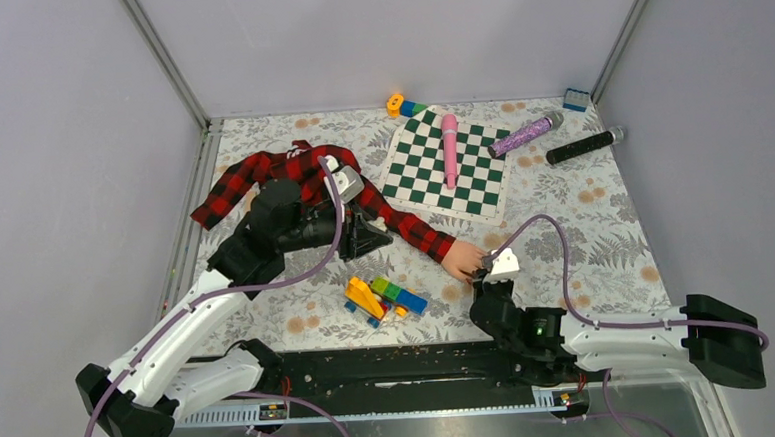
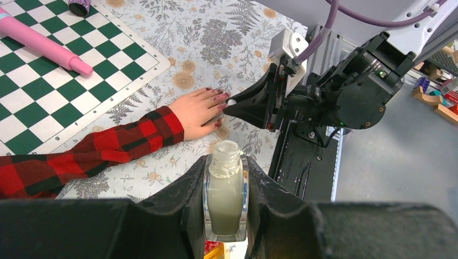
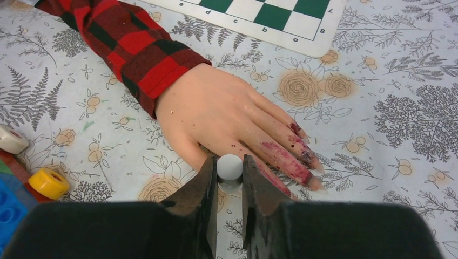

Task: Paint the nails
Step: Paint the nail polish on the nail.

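Glass bottle (image 2: 226, 194), one only, uncapped, clamped upright between left jaws, with pale cloudy liquid inside. Hangs over plaid sleeve (image 3: 135, 48), up the arm from mannequin hand (image 3: 216, 113) and well apart from it. One hand, palm down on floral worktop (image 3: 389, 108). The nails (image 3: 304, 154) at its fingertips dark red, with red smears along the fingers; exact number hard to tell. Right jaws almost closed, pinching one small white-topped cap (image 3: 230, 166) right at the hand's near edge; touching skin or not, cannot tell. Beyond the hand, one chessboard (image 1: 446, 165) bearing one pink cylinder (image 1: 450, 147). Further off from the hand, one purple glitter tube (image 1: 524, 133) and one black tube (image 1: 582, 146). Near the hand's wrist side, one heap of coloured bricks (image 1: 383, 297).
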Tool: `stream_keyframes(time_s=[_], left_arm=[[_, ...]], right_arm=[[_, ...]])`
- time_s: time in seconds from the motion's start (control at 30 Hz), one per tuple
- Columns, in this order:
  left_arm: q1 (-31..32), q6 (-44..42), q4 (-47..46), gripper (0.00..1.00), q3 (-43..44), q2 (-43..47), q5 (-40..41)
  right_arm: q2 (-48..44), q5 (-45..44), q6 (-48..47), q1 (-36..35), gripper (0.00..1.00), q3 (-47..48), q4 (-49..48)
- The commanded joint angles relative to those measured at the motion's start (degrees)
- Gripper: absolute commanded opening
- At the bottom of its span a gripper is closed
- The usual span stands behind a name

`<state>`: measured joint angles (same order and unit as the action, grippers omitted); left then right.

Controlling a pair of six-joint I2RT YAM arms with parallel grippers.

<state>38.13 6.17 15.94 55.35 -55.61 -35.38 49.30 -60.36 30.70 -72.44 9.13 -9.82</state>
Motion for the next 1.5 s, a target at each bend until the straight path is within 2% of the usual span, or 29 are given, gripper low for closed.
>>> stream_keyframes(time_s=[0.0, 0.97, 1.47], left_arm=[[0.1, 0.9, -3.9, 0.0, 0.8, 1.5, -0.1], [0.2, 0.8, -3.9, 0.0, 0.8, 1.3, -0.1], [0.2, 0.7, -3.7, 0.0, 0.9, 1.0, 0.0]], right_arm=[[2.6, 0.2, -2.5, -0.7, 0.0, 1.2, -5.3], [10.8, -1.7, -2.9, -0.8, 0.0, 4.3, -6.4], [13.4, -3.7, 0.1, -1.3, 0.0, 7.4, -0.6]])
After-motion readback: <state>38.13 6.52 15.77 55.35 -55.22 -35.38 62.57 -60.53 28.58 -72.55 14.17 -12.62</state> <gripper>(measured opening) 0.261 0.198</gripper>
